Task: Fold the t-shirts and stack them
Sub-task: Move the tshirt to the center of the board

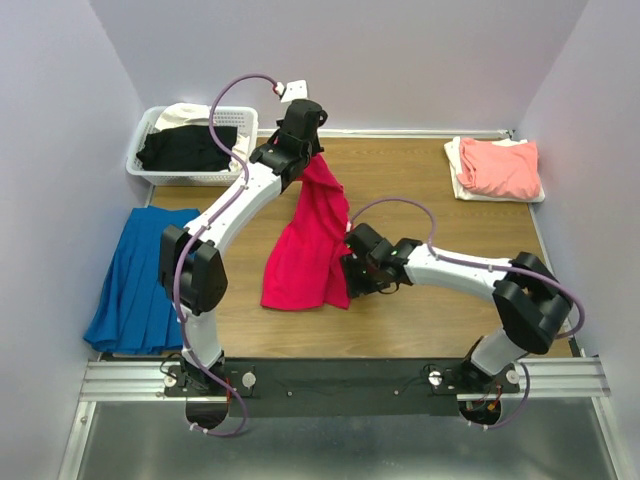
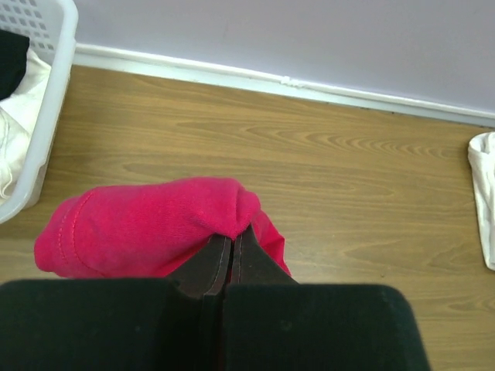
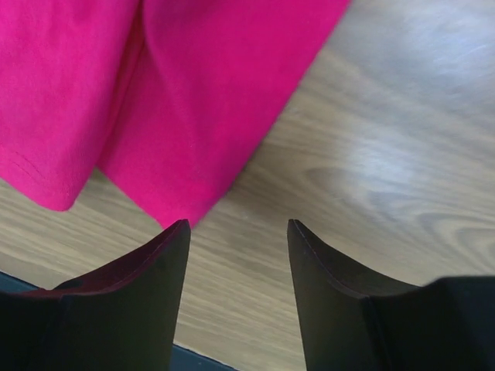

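Observation:
The crimson-red t-shirt (image 1: 310, 245) hangs from my left gripper (image 1: 312, 152), which is shut on its upper end; its lower part lies on the wooden table. In the left wrist view the red cloth (image 2: 147, 228) is pinched between the closed fingertips (image 2: 232, 236). My right gripper (image 1: 352, 272) is open and empty, just right of the shirt's lower edge; the red hem (image 3: 178, 116) lies just ahead of its fingers (image 3: 155, 263). A salmon-pink t-shirt (image 1: 500, 165) lies folded on a white one (image 1: 456, 165) at the back right. Black (image 1: 185, 148) and cream (image 1: 185, 115) t-shirts lie in the basket.
The white lattice basket (image 1: 140, 160) stands at the back left, its wall also in the left wrist view (image 2: 46, 85). A blue pleated garment (image 1: 135, 280) lies at the left edge. Lilac walls close the back and sides.

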Controlling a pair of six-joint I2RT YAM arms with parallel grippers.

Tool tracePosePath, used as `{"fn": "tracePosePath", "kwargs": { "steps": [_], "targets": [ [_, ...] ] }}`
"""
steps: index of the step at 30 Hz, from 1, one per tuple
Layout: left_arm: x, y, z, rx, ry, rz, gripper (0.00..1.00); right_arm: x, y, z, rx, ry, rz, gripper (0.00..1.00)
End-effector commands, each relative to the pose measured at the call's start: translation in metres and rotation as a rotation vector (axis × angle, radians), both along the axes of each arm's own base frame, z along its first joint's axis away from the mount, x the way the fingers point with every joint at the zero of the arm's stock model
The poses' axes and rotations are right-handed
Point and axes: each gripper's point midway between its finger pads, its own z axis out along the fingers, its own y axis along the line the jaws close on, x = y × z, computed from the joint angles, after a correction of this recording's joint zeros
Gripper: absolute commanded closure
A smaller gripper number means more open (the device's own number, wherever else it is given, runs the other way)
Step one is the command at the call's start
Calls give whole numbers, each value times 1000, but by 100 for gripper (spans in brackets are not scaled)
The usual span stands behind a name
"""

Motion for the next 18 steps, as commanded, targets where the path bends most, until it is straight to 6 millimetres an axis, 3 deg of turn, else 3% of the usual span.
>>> {"fn": "tracePosePath", "kwargs": {
  "steps": [1,12,14,15,17,18],
  "targets": [
    [6,14,-7,-5,46,47,100,-6,21,-13,-24,-2,11,36],
    [0,43,-27,-1,96,61,100,1,42,-38,-68,9,6,37],
    [0,48,-28,1,96,66,100,1,43,-43,-77,16,3,48],
    [0,50,-28,3,98,66,100,1,42,-44,-82,17,-1,64],
    [0,55,-28,9,98,69,100,-1,40,-43,-86,17,-24,82],
    [-1,57,-27,12,96,72,100,-1,38,-42,-88,13,-36,98]
  ]
}}
